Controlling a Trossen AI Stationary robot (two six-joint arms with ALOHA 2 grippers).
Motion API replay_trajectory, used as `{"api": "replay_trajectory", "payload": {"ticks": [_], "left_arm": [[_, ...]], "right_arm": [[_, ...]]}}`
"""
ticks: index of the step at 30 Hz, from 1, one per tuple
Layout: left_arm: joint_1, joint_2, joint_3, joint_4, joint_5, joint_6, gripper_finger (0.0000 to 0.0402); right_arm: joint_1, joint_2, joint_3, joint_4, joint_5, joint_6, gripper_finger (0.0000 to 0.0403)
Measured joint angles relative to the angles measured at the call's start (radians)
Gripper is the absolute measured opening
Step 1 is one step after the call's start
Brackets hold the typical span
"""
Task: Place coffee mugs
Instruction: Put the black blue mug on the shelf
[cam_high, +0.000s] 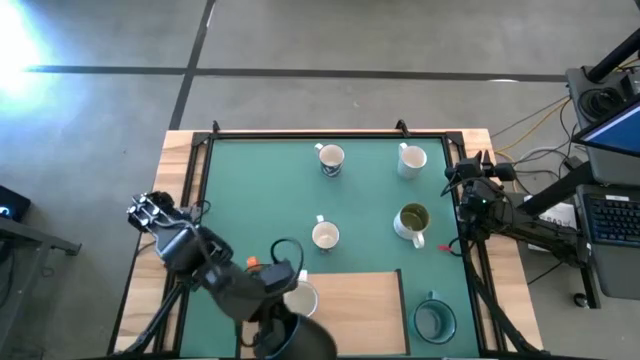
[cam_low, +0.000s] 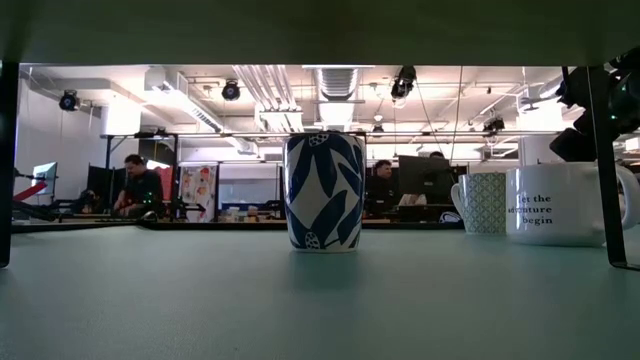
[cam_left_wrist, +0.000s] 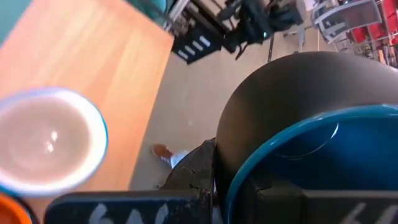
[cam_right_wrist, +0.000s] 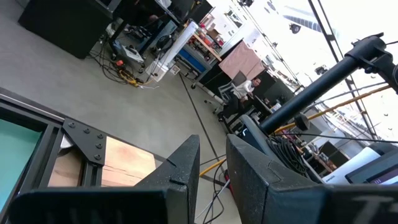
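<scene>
Left gripper (cam_high: 285, 325): near table edge, over the wooden board (cam_high: 350, 310); pinching a dark mug with blue inside (cam_left_wrist: 311, 162).
White mug (cam_high: 300, 298): on the board, well below the left gripper.
Right gripper (cam_right_wrist: 211, 168): parked at right edge, fingers nearly together, empty.
Other mugs: blue-patterned (cam_high: 331, 160), white (cam_high: 411, 160), cream (cam_high: 325, 236), olive-inside (cam_high: 413, 221), teal (cam_high: 434, 319), spread over the green mat (cam_high: 260, 190).

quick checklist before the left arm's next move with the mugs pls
1. Left gripper over the wooden board at the table's near edge: ok.
2. Blue mug at the left gripper, actual grip: ok.
3. White mug well below the left gripper, collision risk: ok.
4. Mugs on the green mat upright: ok.
5. Right gripper parked at the right edge, away from the mugs: ok.
</scene>
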Motion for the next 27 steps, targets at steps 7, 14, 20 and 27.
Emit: {"api": "replay_trajectory", "payload": {"ticks": [7, 14, 20, 27], "left_arm": [[-0.077, -0.010, 0.001, -0.134, -0.002, -0.151, 0.0007], [-0.127, -0.010, 0.001, -0.272, -0.003, -0.271, 0.0007], [-0.144, -0.005, 0.000, -0.365, -0.002, -0.312, 0.0007], [-0.145, 0.036, -0.003, -0.415, 0.045, -0.269, 0.0007]], "right_arm": [[0.000, 0.000, 0.000, 0.000, 0.000, 0.000, 0.0068], [0.000, 0.000, 0.000, 0.000, 0.000, 0.000, 0.0068], [0.000, 0.000, 0.000, 0.000, 0.000, 0.000, 0.0068], [0.000, 0.000, 0.000, 0.000, 0.000, 0.000, 0.0068]]}}
